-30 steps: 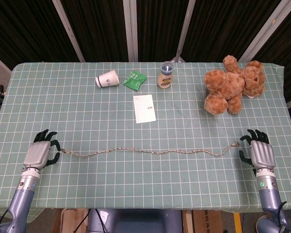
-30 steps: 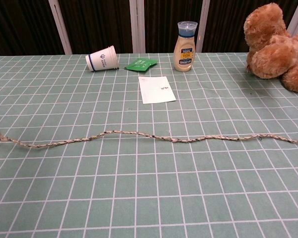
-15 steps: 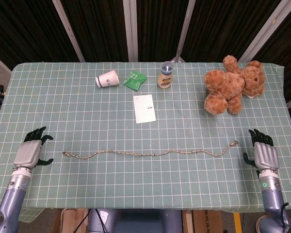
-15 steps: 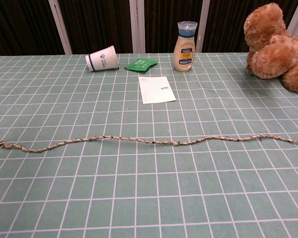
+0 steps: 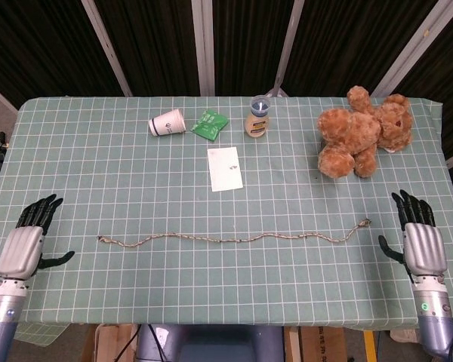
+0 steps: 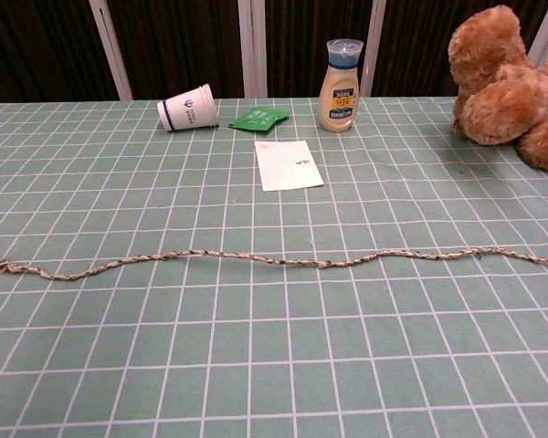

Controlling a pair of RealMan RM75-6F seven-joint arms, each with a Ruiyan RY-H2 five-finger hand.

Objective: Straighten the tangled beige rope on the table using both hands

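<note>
The beige rope (image 5: 234, 238) lies stretched out in a nearly straight, slightly wavy line across the near part of the green checked table (image 5: 136, 173); the chest view shows the rope (image 6: 283, 262) from edge to edge. My left hand (image 5: 23, 243) is at the table's left edge, fingers spread, holding nothing, well left of the rope's left end. My right hand (image 5: 421, 241) is at the right edge, fingers spread and empty, a short way right of the rope's right end. Neither hand shows in the chest view.
At the back stand a tipped paper cup (image 5: 167, 122), a green packet (image 5: 209, 124) and a bottle (image 5: 259, 117). A white card (image 5: 225, 168) lies mid-table. A brown teddy bear (image 5: 362, 137) sits at the back right.
Both hands let go of the rope ends and lifted, fingers spreading. The rope settled flat and stays still.
</note>
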